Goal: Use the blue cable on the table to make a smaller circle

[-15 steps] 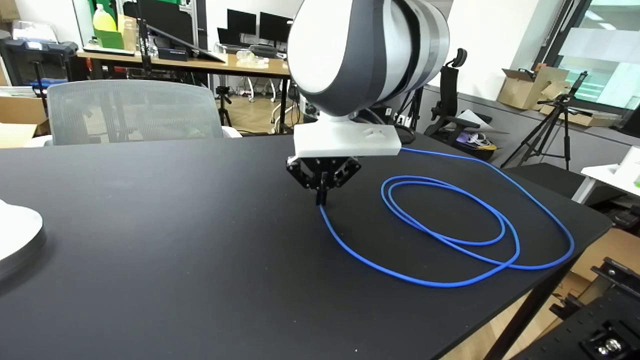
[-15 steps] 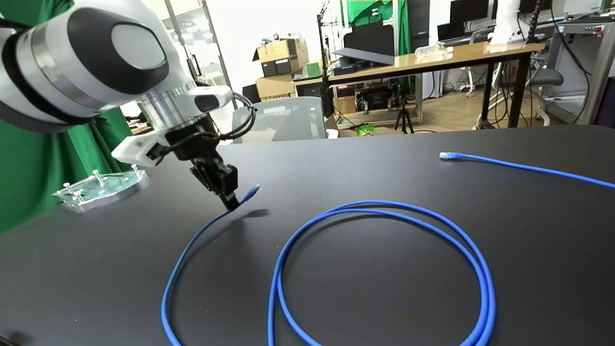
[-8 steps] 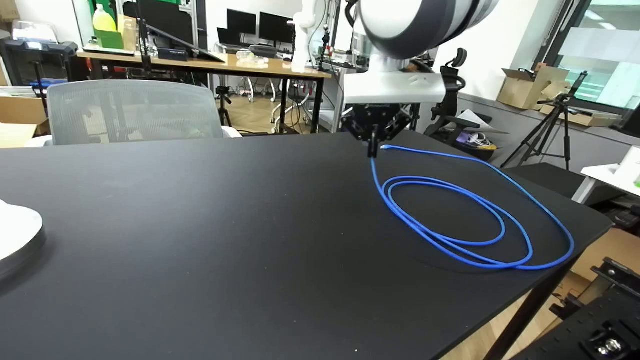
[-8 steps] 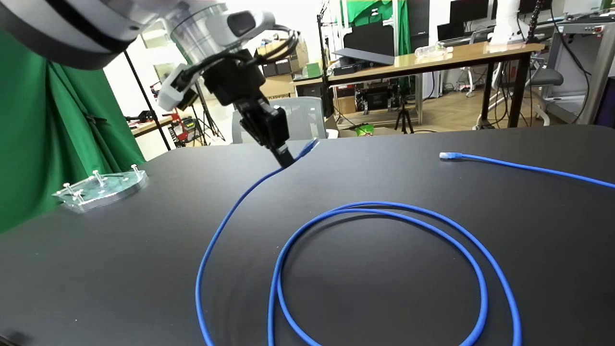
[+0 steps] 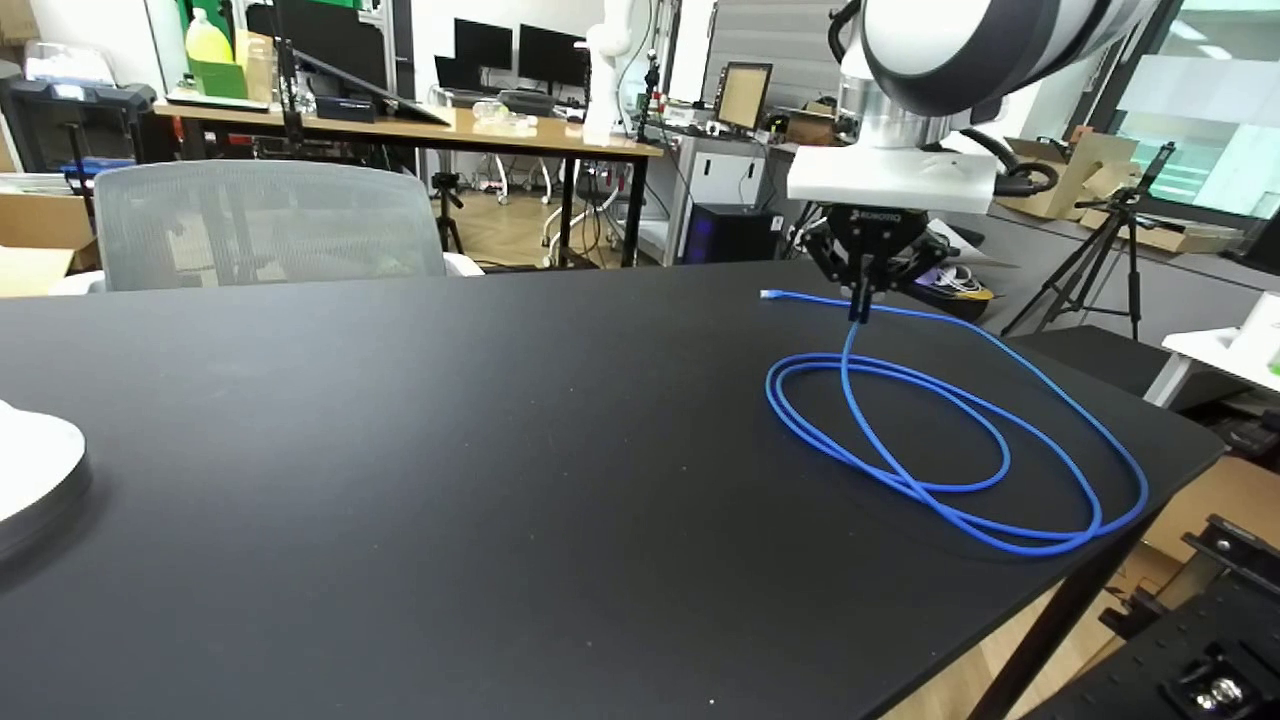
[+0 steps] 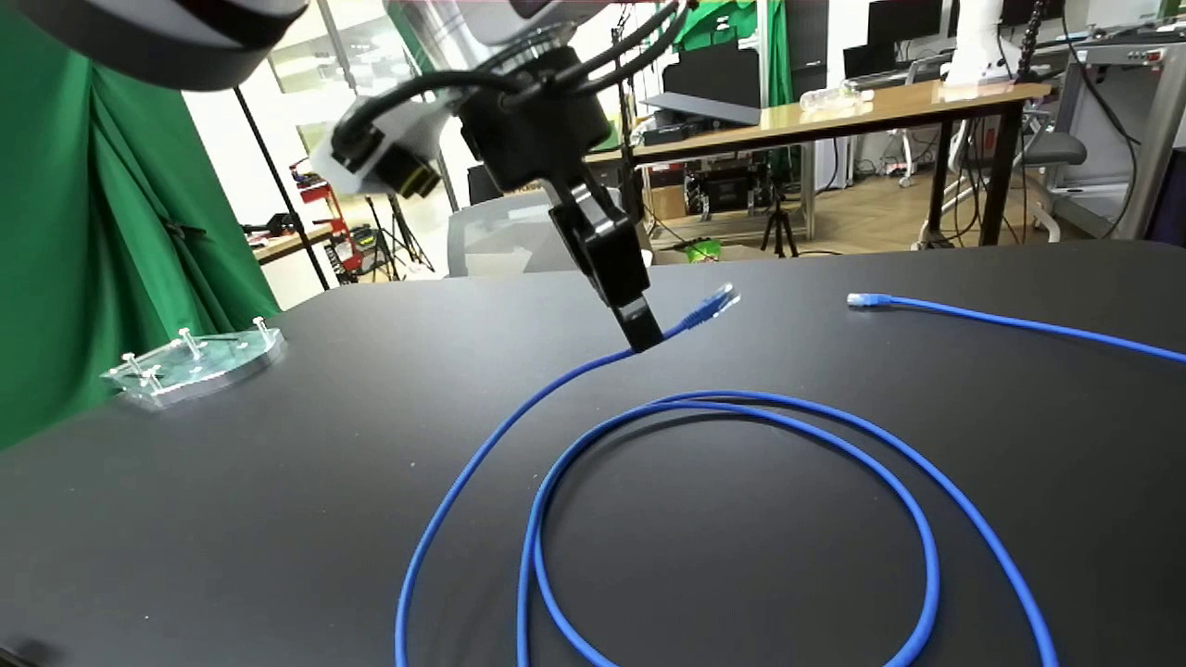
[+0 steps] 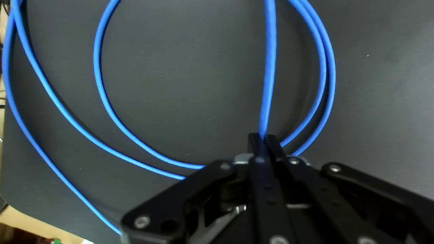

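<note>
While the black gripper [image 7: 262,137] clenches the smooth, round blue cable [image 7: 269,67] just behind one clear-tipped plug [image 6: 712,308], the held stretch slants down, in an exterior view, across the cable's own oval loops, lying near a rounded corner of the matte black table [image 5: 400,480]. The other plug [image 6: 868,300] lies near the far edge. A clear, curved slab [image 6: 227,375] with pale, upright bolts [image 6: 190,343] sits by another edge.

1. The pale, grey-banded arm [image 5: 985,45] stands at the upper right of an exterior view, its wrist [image 5: 885,118] beneath.
2. The gripper [image 5: 859,312] hangs below it, pointing down.
3. In an exterior view its fingertips [image 6: 641,326] slant toward the lower right.
4. In the wrist view the fingers [image 7: 264,176] stand side by side, pinched together.
</note>
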